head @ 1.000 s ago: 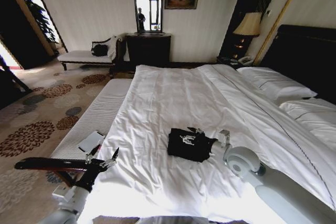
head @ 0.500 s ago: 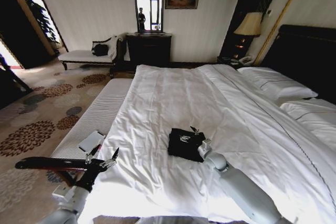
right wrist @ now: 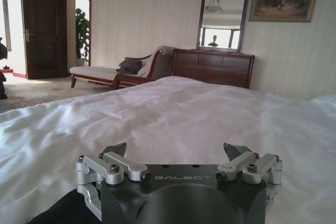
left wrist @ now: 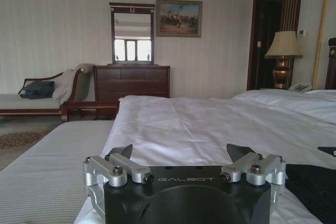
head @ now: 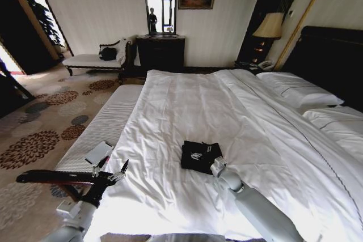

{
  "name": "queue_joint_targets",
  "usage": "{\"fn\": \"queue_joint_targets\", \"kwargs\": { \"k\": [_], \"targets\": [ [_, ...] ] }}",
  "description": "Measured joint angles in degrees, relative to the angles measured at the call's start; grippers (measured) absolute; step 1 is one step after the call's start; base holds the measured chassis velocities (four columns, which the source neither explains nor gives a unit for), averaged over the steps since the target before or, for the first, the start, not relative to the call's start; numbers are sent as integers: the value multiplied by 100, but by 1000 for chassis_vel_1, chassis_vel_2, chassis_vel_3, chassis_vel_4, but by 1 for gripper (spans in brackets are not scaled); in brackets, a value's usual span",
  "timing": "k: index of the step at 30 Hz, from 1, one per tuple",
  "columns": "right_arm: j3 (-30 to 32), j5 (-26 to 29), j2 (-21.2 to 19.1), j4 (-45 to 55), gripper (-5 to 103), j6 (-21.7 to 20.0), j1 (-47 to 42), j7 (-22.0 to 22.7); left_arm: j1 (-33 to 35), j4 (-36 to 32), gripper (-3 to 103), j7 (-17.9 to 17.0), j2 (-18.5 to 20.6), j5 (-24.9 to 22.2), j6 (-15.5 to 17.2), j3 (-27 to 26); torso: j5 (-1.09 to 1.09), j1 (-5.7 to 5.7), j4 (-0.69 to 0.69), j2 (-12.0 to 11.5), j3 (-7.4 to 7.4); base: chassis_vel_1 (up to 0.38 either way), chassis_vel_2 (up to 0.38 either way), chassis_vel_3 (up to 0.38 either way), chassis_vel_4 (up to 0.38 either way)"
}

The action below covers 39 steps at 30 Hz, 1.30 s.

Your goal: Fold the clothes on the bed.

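The clothes, a black T-shirt (head: 198,156), lie as a compact folded rectangle on the white duvet of the bed (head: 187,100), near its front edge. My right gripper (head: 215,160) sits over the shirt. In the right wrist view it (right wrist: 176,150) is open and holds nothing, with black fabric (right wrist: 55,212) just beneath it. My left gripper (head: 112,169) hovers open over the bed's left front corner. The left wrist view shows its fingers (left wrist: 179,155) spread and the shirt (left wrist: 315,187) off to one side.
A pale cushioned bench (head: 105,120) runs along the bed's left side with a white item (head: 97,152) on it. A chaise (head: 91,59) with a dark bag, a dresser (head: 160,54) and a mirror stand by the far wall. Pillows (head: 298,92) and a lamp (head: 268,26) are at the right.
My right arm has drawn back towards me and swung left, from the shirt's right side to its near right corner. The shirt, folded flat before, now lies much the same. The left arm is unmoved.
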Motion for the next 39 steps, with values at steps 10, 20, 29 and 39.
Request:
{"fn": "queue_joint_targets", "kwargs": {
  "k": [10, 20, 29, 39],
  "targets": [
    [2360, -727, -197, 832, 100, 256, -1818, -32, 0, -1, 100, 1, 0, 0, 1, 1, 0, 0, -7, 0, -1, 0, 0, 0, 0],
    [4175, -696, 561, 1329, 100, 737, -3474, -23, 0, -1, 100, -1, 1, 0, 1, 0, 0, -1, -2, 1, -1, 0, 0, 0, 0],
    [4370, -800, 1431, 1715, 100, 1037, -4117, -179, 0, -1, 100, 0, 1, 0, 1, 0, -2, -1, -1, 1, -1, 0, 0, 0, 0],
    [4355, -861, 1630, 1829, 100, 1157, -4217, -291, 0, -1, 100, 0, 0, 0, 0, 0, -2, -1, -2, 1, -1, 0, 0, 0, 0]
  ]
}}
